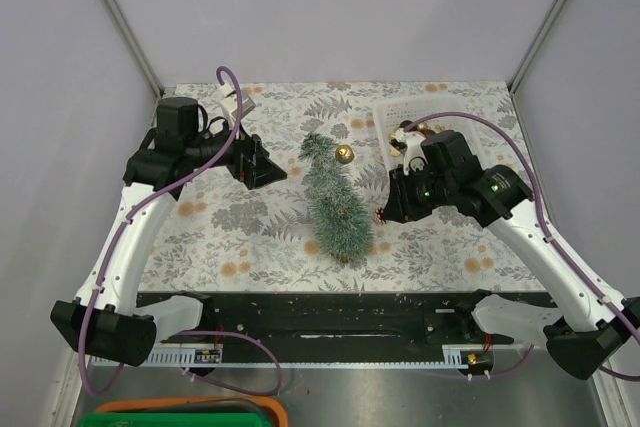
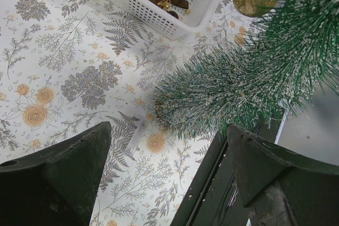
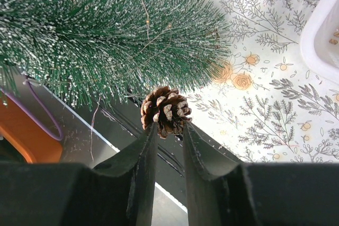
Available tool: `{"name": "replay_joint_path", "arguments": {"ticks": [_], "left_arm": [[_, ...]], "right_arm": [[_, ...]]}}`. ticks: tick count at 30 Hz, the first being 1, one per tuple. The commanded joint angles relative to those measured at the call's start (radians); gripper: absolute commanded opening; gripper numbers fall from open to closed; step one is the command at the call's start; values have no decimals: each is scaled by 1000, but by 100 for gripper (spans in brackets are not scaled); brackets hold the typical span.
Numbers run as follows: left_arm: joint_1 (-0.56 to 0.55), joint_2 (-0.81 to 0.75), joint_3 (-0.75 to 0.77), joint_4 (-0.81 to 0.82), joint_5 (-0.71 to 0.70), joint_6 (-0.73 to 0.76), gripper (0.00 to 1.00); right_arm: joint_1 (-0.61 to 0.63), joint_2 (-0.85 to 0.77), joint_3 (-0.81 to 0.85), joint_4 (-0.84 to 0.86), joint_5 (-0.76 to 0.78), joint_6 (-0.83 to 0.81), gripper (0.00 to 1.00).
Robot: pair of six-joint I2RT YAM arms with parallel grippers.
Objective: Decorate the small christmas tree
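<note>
A: A table spread with a fern-and-flower printed cloth [image 1: 220, 217] is shown, boxed in by plain pale walls, with a black rail along the near edge.

B: And the small christmas tree [image 1: 335, 202] is found at the middle of that cloth. The narrow tip is pointed up in the picture, and the wide skirt is spread just short of the rail.

A: Dark green bristles are seen up close, dusted white at the ends as if frosted. The cone is slim, with the tip slightly bent.

B: Whether it is stood up or laid flat cannot be told from above.

A: A gold bauble [image 1: 344, 155] is spotted right beside the tip, on its right side.

B: On the right, a pine cone [image 3: 165, 110] is pinched by its base in the right gripper [image 3: 168, 141]. It is held just beside the tree's near right bristles.

A: To the left of the tree, the left gripper [image 2: 168, 130] is held with jaws spread wide and nothing gripped, aimed at the tree from a short way off.

B: At the far right, a white basket [image 1: 400, 117] is noted, with pine cones and brown bows inside.
</note>
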Motion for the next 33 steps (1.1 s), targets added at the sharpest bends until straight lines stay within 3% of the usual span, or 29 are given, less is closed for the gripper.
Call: {"name": "replay_joint_path", "arguments": {"ticks": [1, 13, 21, 33], "left_arm": [[-2, -14, 10, 28, 26, 6, 93], [-2, -11, 15, 28, 24, 7, 93], [-2, -10, 18, 28, 21, 6, 93], [-4, -10, 22, 28, 21, 4, 93]], "right_arm": [[9, -30, 4, 70, -11, 14, 30], [9, -30, 12, 79, 3, 3, 30], [7, -53, -1, 48, 96, -26, 30], [9, -39, -1, 67, 72, -26, 30]]}}
